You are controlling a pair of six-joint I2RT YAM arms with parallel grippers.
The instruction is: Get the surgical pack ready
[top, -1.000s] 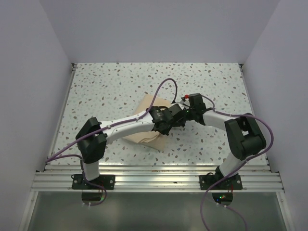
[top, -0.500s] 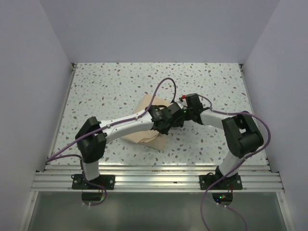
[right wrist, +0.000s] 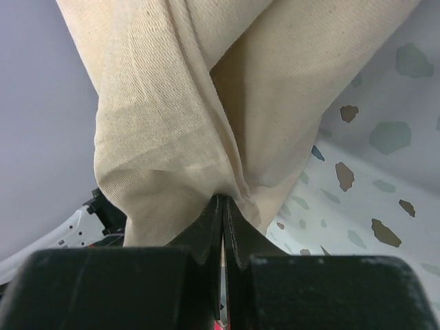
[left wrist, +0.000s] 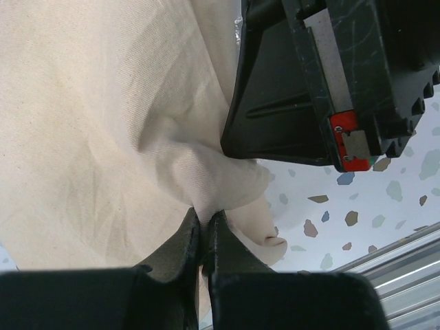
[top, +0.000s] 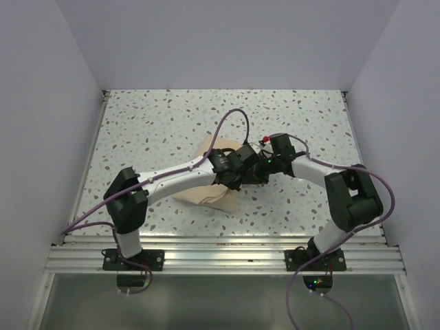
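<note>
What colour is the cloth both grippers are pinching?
Plain tan-beige: the wrap sheet has no print. It shows best in the right wrist view.

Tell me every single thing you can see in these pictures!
wrap: one, tan, mid-table, rumpled
table: one, white with dark speckles, under everything
walls: three, pale lilac, left, back and right
rail: one, silver, near edge
cables: a few, purple, along both arms
left arm: one, white and black, reaching over the wrap
right arm: one, white and black, reaching to the wrap's right side
left jaws: one pair, black, shut on a wrap fold
right jaws: one pair, black, shut on a wrap fold
</note>
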